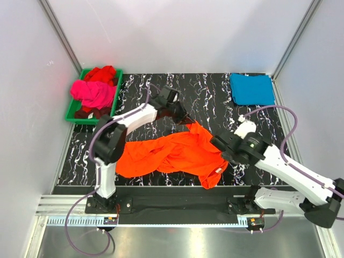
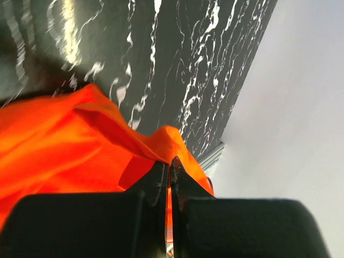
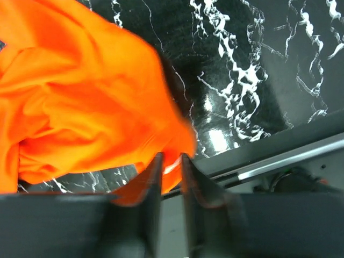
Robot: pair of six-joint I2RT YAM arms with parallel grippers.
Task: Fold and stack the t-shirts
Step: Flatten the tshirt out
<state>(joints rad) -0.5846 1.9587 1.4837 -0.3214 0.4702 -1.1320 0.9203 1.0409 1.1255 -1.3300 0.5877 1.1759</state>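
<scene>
A bright orange t-shirt (image 1: 172, 153) lies crumpled across the middle of the black marbled table. My left gripper (image 1: 184, 119) is shut on its far edge, and the left wrist view shows orange cloth (image 2: 64, 150) pinched between the closed fingers of that gripper (image 2: 171, 161). At the shirt's right side, my right gripper (image 1: 219, 144) has its jaws a little apart. In the right wrist view, blurred orange cloth (image 3: 80, 97) hangs loosely at the tips of this gripper (image 3: 171, 158). A teal-blue t-shirt (image 1: 251, 88) lies folded at the back right.
A green tray (image 1: 70, 114) at the back left holds a magenta-pink t-shirt (image 1: 94, 92) and a red one (image 1: 101, 73), both bunched up. White walls close in the table on three sides. The near table edge (image 3: 279, 161) runs just below the right gripper.
</scene>
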